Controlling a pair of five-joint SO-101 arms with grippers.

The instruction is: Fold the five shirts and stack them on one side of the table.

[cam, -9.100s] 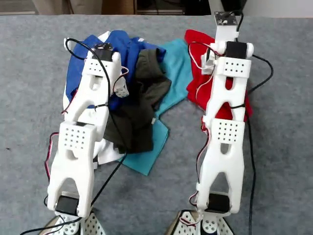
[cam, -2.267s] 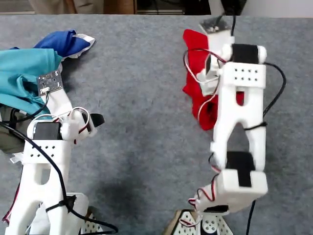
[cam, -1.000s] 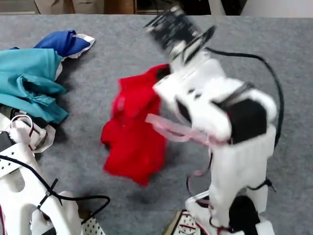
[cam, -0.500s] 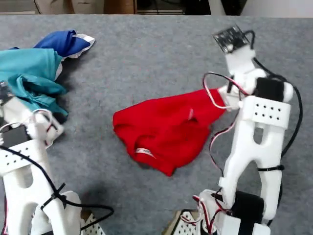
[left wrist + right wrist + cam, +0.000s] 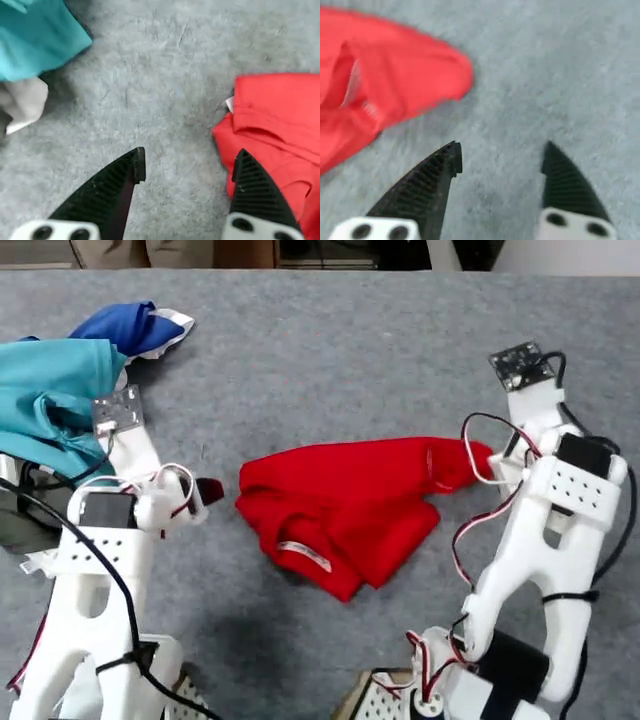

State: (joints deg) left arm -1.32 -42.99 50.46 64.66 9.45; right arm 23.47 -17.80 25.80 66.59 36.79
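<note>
Left end effector: jaws wide, holding nothing, over bare grey worktop. Red shirt lies rumpled and unfolded just beside one fingertip, not touching it. Right end effector: jaws wide, empty, with the red shirt's sleeve end near it. The shirt sits between the two end effectors. Teal shirt and blue shirt are heaped beyond the left end effector.

Crumpled red cotton shirt lies mid-way across the grey felt-covered bench, one sleeve stretched toward the white right arm. White left arm stands near its opposite edge. Bunched teal shirt and blue shirt with white trim lie heaped at far left, well apart from the red one.
</note>
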